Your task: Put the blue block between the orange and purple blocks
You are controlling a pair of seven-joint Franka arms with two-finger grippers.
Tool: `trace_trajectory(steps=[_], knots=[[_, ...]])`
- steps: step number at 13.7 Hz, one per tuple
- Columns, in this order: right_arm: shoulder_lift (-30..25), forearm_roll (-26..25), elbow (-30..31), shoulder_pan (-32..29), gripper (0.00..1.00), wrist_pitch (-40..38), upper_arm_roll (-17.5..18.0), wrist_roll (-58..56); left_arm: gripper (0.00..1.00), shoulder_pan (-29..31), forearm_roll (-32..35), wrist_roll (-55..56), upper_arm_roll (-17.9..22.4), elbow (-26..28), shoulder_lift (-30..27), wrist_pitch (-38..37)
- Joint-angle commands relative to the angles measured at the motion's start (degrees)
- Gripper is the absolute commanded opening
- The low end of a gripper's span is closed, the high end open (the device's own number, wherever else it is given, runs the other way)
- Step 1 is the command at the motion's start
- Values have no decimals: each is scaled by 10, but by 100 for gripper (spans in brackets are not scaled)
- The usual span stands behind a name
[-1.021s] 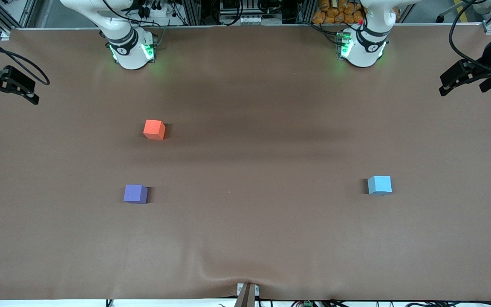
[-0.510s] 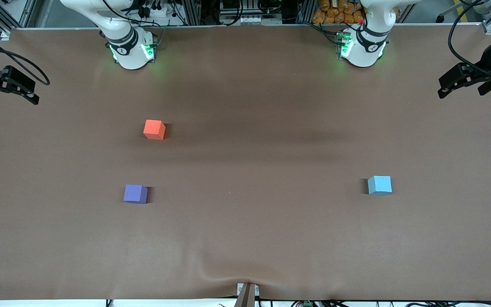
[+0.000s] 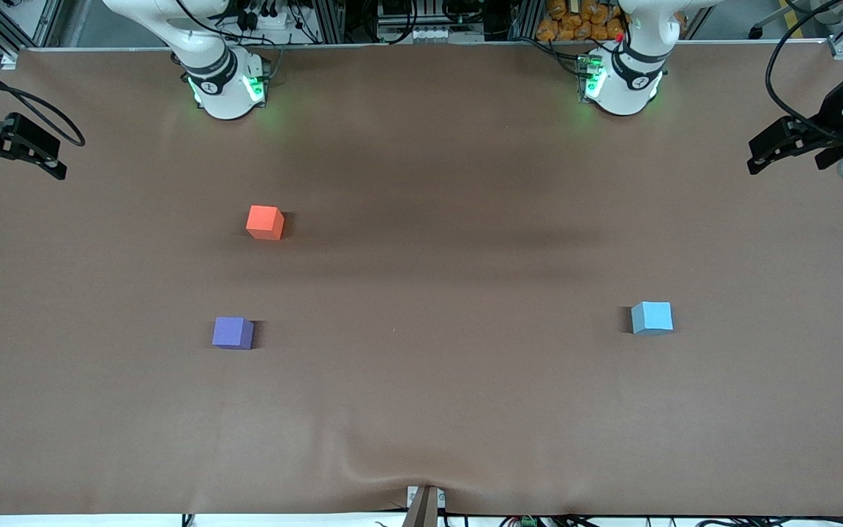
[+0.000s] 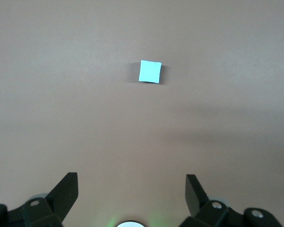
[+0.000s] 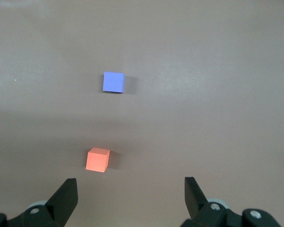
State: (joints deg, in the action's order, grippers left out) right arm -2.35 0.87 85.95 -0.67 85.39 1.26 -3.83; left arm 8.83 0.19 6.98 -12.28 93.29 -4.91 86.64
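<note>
The blue block (image 3: 652,318) sits on the brown table toward the left arm's end, and also shows in the left wrist view (image 4: 150,71). The orange block (image 3: 265,222) and the purple block (image 3: 233,332) sit toward the right arm's end, the purple one nearer the front camera. Both show in the right wrist view, orange (image 5: 98,160) and purple (image 5: 113,82). My left gripper (image 3: 787,157) hangs open and empty above the table's edge at the left arm's end (image 4: 131,189). My right gripper (image 3: 23,172) hangs open and empty above the edge at the right arm's end (image 5: 131,189).
The brown table cover (image 3: 421,410) is wrinkled at the middle of the edge nearest the front camera. The two arm bases (image 3: 227,84) (image 3: 623,80) stand along the edge farthest from it. Bare table lies between the orange and purple blocks.
My left gripper has shifted slightly toward the table's middle. The right arm and the three blocks have not moved.
</note>
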Motion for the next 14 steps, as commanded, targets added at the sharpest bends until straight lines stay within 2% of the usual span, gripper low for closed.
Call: trace_trajectory(steps=[1, 4, 8, 14], knots=[[5, 21, -7, -13, 100, 2, -2, -6, 100, 5, -12, -10, -2, 6, -1, 0], [4, 23, -7, -14, 100, 1, -2, -6, 100, 6, -12, -10, -1, 10, -1, 4], [4, 23, -7, -13, 100, -1, -2, -5, 100, 7, -12, -13, -1, 42, 0, 43], [4, 23, -7, -14, 100, -2, -2, -5, 100, 19, -12, -13, -1, 71, 34, 107]])
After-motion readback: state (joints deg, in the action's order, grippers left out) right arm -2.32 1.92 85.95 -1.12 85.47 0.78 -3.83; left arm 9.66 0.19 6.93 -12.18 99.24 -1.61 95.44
